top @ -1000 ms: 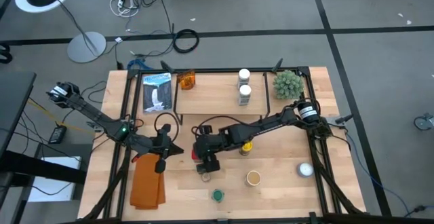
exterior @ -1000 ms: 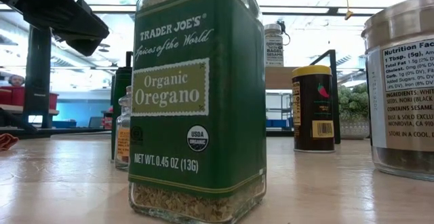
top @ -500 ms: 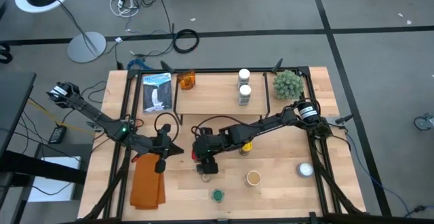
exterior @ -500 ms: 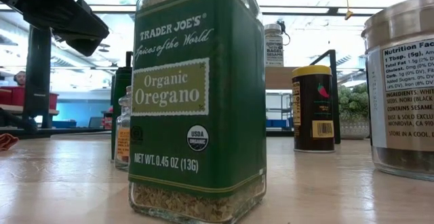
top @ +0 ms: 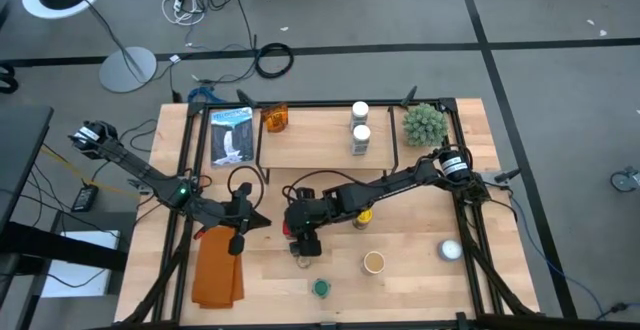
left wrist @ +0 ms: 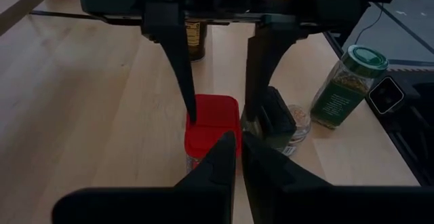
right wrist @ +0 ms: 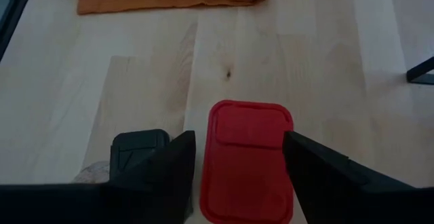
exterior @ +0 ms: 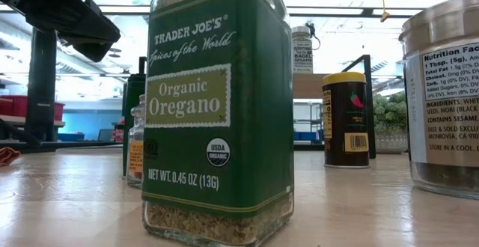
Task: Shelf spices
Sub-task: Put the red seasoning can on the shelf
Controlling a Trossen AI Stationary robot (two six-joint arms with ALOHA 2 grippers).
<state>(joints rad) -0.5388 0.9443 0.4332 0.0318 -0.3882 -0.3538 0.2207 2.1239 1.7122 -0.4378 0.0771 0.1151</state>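
The red tin (top: 290, 227) stands on the table in front of the shelf (top: 320, 150). My right gripper (top: 302, 236) hangs over it, open, with one finger on each side of its lid (right wrist: 247, 156). A black-lidded jar (right wrist: 139, 148) stands right beside the tin. My left gripper (top: 257, 220) waits shut, a little to the tin's left. Toward the near edge stand the green-lidded oregano jar (top: 320, 288), the tan-lidded jar (top: 373, 262) and the yellow-lidded jar (top: 363, 215). An amber jar (top: 275, 120) and two white-capped jars (top: 360, 122) stand on the shelf. My right gripper comes at the red tin from above, pointing down. Its fingers (left wrist: 186, 81) stand at the two long sides of the lid (left wrist: 212, 112), and the tin rests upright on the table. I cannot tell whether the fingers touch it.
A folded orange cloth (top: 218, 270) lies at the near left. A white dome (top: 450, 251) sits at the near right, a spiky green plant ball (top: 423, 123) at the far right, and a packet (top: 232, 135) left of the shelf. Black frame rails run along both table sides.
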